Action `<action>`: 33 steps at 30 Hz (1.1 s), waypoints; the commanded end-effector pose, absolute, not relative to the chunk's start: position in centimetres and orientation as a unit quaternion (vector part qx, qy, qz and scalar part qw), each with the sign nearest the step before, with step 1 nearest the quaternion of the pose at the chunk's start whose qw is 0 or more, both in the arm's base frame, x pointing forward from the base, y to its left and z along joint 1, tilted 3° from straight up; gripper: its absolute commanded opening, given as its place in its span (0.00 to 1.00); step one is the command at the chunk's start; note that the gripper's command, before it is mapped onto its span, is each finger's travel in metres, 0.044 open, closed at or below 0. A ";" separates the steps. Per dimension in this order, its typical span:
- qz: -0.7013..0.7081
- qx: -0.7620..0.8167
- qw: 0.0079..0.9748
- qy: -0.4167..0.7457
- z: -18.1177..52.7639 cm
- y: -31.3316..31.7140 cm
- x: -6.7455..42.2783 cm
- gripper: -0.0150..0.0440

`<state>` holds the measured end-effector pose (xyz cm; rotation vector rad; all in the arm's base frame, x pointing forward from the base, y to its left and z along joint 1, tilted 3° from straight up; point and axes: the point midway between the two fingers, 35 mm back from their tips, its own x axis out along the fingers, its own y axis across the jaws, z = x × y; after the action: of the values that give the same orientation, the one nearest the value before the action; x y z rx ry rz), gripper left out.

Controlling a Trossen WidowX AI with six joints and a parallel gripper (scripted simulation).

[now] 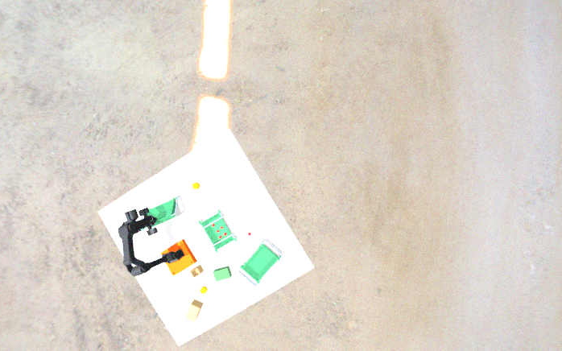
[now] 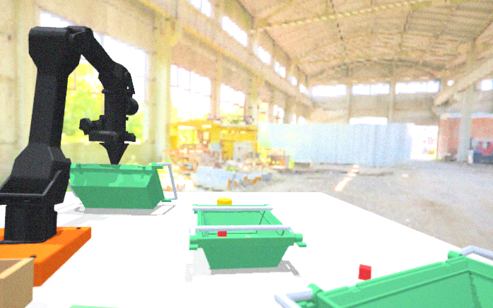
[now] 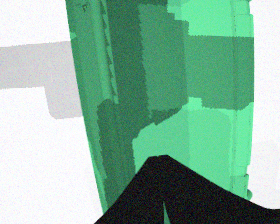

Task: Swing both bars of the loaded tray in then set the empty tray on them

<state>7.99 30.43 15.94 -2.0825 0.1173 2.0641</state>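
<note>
Exterior view shows the white tabletop [image 2: 355, 229] carrying the black arm [image 2: 45, 114] on its orange base plate [image 2: 64, 241]. An empty tray [image 2: 114, 187] stands far left, the loaded tray [image 2: 241, 250] mid-table with both bars [image 2: 241, 228] across its top. The pincer [image 2: 115, 160], fingers together on nothing, hangs just above the empty tray's rim.

The loaded tray [image 2: 243, 250], green plastic with sloping walls, is seen upright near the middle of the tabletop [image 2: 133, 249]. Small red blocks [image 1: 217, 229] are carried inside it. Its two grey wire bars [image 2: 242, 228] are laid in across its top (one near, one far). The empty tray [image 2: 116, 185], the same green, is set at the far left, one wire bar [image 2: 171, 179] swung out at its right end.
</note>
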 end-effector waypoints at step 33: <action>0.700 -0.706 0.100 0.042 19.4 28.8 7.5 0.25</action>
<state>7.54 28.82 19.53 -2.0848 0.1219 2.0678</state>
